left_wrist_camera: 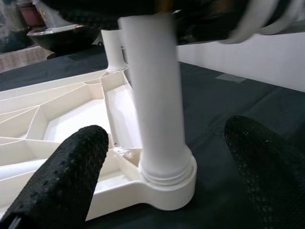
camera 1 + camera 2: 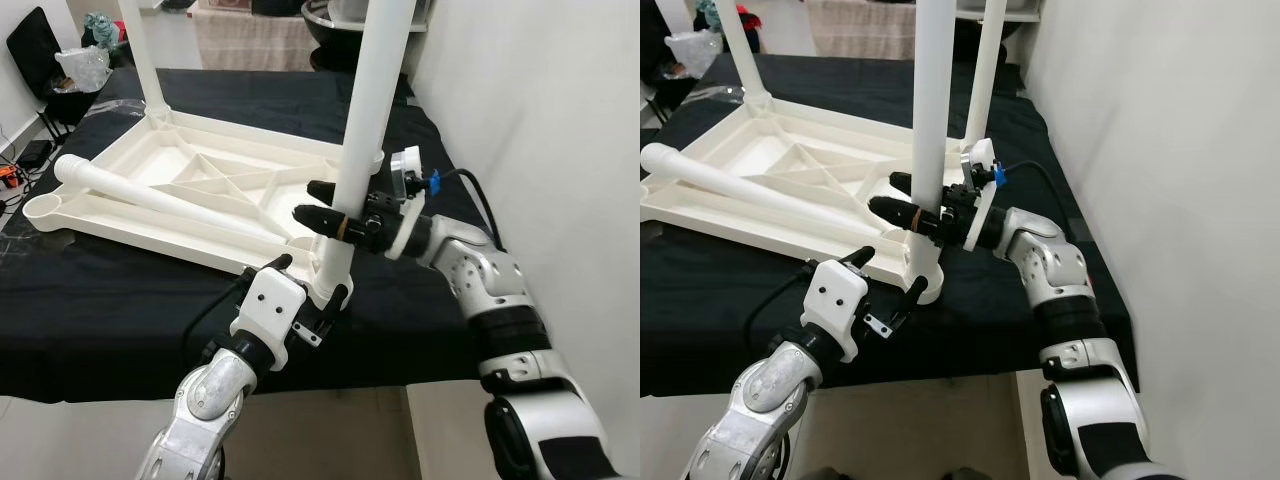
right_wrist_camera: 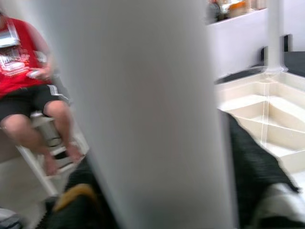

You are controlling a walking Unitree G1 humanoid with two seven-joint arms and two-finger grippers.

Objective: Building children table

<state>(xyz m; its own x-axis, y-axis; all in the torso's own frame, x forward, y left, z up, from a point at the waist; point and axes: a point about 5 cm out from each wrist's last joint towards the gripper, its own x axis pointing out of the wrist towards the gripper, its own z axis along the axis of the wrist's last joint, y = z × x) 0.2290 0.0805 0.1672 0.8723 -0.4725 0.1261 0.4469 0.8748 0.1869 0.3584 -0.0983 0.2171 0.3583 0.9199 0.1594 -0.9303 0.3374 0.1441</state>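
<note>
In the left eye view, the upturned white tabletop (image 2: 190, 185) lay on a black-covered table (image 2: 120, 300). The right gripper (image 2: 318, 202) clasped an upright table leg (image 2: 365, 130) standing in the near corner socket. The left gripper (image 2: 312, 278) straddled the leg's base, fingers spread.

In the left wrist view, the fingers (image 1: 62, 176) flanked the socket (image 1: 167, 183) without touching.

In the right wrist view, the leg looked blurred; a seated person (image 3: 28, 90) was behind.

A black cloth (image 2: 120, 300) covers the work surface, with a black chair (image 2: 35, 45) at ten o'clock holding a clear bag (image 2: 82, 66).
</note>
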